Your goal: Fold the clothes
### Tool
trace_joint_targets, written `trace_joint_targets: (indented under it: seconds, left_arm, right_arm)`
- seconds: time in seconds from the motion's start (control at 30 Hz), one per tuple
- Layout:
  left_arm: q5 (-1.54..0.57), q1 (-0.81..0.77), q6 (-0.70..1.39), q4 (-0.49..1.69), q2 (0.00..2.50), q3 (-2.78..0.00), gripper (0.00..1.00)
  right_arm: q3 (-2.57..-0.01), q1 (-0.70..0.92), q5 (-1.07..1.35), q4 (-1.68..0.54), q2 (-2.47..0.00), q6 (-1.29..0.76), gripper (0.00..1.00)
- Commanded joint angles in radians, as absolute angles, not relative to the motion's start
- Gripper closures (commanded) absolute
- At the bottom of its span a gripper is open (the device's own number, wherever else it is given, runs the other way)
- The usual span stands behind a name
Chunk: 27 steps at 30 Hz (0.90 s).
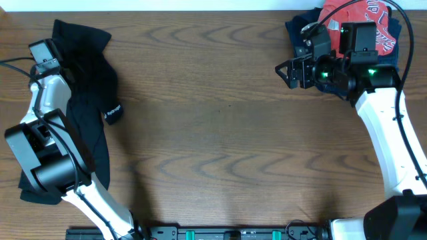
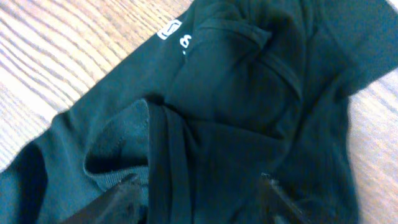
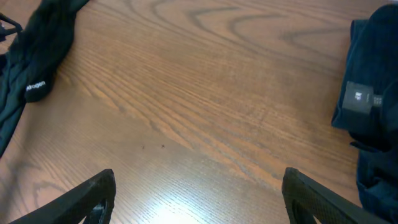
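The black garment [image 1: 90, 100] lies crumpled along the table's left side, with its small tag with white print [image 1: 113, 113] at the right edge. My left gripper [image 1: 63, 60] points down onto the garment's upper part. In the left wrist view its fingers [image 2: 199, 180] are open, with a ridge of black fabric [image 2: 236, 93] between them and white print [image 2: 169, 28] further off. My right gripper [image 1: 287, 72] is open and empty over bare wood at the back right [image 3: 199, 177]. The right wrist view shows the garment [image 3: 43, 37] far off.
A red shirt with white lettering [image 1: 363, 17] lies on a navy garment [image 1: 300, 27] at the back right corner, just behind my right gripper. The navy garment, with a grey tag, also shows in the right wrist view [image 3: 373, 62]. The wooden table [image 1: 220, 133] stretches between the arms.
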<state>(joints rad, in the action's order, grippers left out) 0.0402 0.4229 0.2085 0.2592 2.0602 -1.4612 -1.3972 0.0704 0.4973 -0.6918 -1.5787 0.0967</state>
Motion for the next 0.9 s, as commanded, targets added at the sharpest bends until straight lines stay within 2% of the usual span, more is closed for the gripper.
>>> trace_joint_targets:
  seconds: [0.0, 0.07, 0.43, 0.63, 0.73, 0.77, 0.87]
  left_arm:
    - [0.098, 0.424, 0.205, 0.244, 2.090, -1.480, 0.50]
    - [0.099, 0.426, 0.205, 0.235, 2.108, -1.480, 0.54]
    - [0.098, 0.460, 0.205, 0.226, 2.138, -1.479, 0.55]
    - [0.098, 0.458, 0.205, 0.229, 2.141, -1.476, 0.79]
    - [0.098, 0.455, 0.205, 0.229, 2.141, -1.476, 0.81]
    - [0.098, 0.455, 0.205, 0.230, 2.141, -1.476, 0.86]
    - [0.098, 0.455, 0.205, 0.237, 2.141, -1.476, 0.91]
  right_arm:
    - [-1.387, 0.080, 0.495, -0.695, -1.598, 0.109, 0.18]
    - [-1.387, 0.082, 0.494, -0.700, -1.600, 0.109, 0.18]
    - [-1.387, 0.086, 0.494, -0.700, -1.601, 0.109, 0.19]
    - [-1.387, 0.086, 0.494, -0.692, -1.601, 0.109, 0.21]
    - [-1.387, 0.086, 0.494, -0.684, -1.601, 0.107, 0.22]
    - [-1.387, 0.086, 0.495, -0.681, -1.601, 0.102, 0.22]
    - [-1.387, 0.086, 0.495, -0.680, -1.601, 0.102, 0.24]
